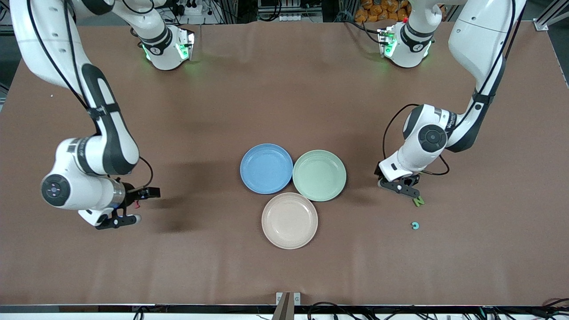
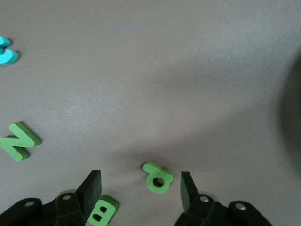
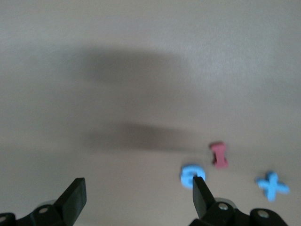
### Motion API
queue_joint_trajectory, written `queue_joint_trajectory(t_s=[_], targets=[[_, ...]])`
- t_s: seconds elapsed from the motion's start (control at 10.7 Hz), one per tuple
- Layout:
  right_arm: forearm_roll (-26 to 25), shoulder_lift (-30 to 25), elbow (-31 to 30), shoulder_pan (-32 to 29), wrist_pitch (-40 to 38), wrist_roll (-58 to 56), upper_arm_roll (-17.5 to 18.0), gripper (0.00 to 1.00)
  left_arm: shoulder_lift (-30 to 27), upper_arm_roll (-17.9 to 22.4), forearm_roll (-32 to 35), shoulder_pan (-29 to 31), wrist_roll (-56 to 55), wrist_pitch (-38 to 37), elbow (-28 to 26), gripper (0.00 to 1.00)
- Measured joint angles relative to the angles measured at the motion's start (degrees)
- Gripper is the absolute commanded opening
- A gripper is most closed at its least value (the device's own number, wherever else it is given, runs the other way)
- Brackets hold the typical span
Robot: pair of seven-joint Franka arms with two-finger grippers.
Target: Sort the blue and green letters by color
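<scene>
My left gripper [image 1: 402, 188] [image 2: 140, 188] hovers a little above the table toward the left arm's end, open, with a green P [image 2: 158, 177] lying flat below its fingers and touching neither. A green B [image 2: 101, 210] lies below one finger. A green N [image 1: 418, 201] [image 2: 19, 140] lies beside them, and a light blue letter [image 1: 414, 226] [image 2: 7, 51] is nearer the front camera. My right gripper [image 1: 141, 205] [image 3: 138, 193] hangs open and empty toward the right arm's end. A blue round letter [image 3: 192, 175] lies by one of its fingers, a blue plus [image 3: 272, 185] farther off.
A blue plate [image 1: 266, 168], a green plate [image 1: 319, 175] and a beige plate [image 1: 289, 220] sit together mid-table, all empty. A small pinkish-red letter I lies next to the blue letters by my right gripper.
</scene>
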Motion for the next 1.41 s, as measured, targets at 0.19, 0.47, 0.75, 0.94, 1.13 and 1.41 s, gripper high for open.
queue_joint_trajectory(t_s=[0.19, 0.47, 0.75, 0.94, 1.13, 1.41], targets=[[-0.4, 2.9, 0.1, 0.0, 3.2, -0.3, -0.2, 1.00, 0.2, -0.1, 1.4, -0.8, 0.4, 0.2, -0.5, 0.68], [-0.8, 3.8, 0.1, -0.4, 3.2, -1.2, -0.6, 1.00, 0.7, -0.2, 1.4, -1.3, 1.2, 0.2, -1.1, 0.68], [-0.9, 4.9, -0.1, -1.6, 2.9, -2.4, -1.1, 1.00, 1.5, -0.2, 1.5, -1.3, 1.2, 0.3, -1.2, 0.68], [-0.9, 5.8, -0.9, -3.1, 2.8, -3.8, -1.1, 1.00, 1.9, -0.2, 1.5, -1.3, 1.2, 0.7, -1.2, 0.67], [-0.9, 6.3, -1.5, -3.5, 2.7, -4.0, -1.1, 1.00, 2.8, -0.2, 1.5, -1.3, 1.2, 2.0, -1.2, 0.64], [-0.9, 6.4, -2.3, -3.5, 2.7, -4.0, -0.9, 1.00, 3.0, -0.2, 1.5, -1.3, 1.2, 2.4, -1.2, 0.33]])
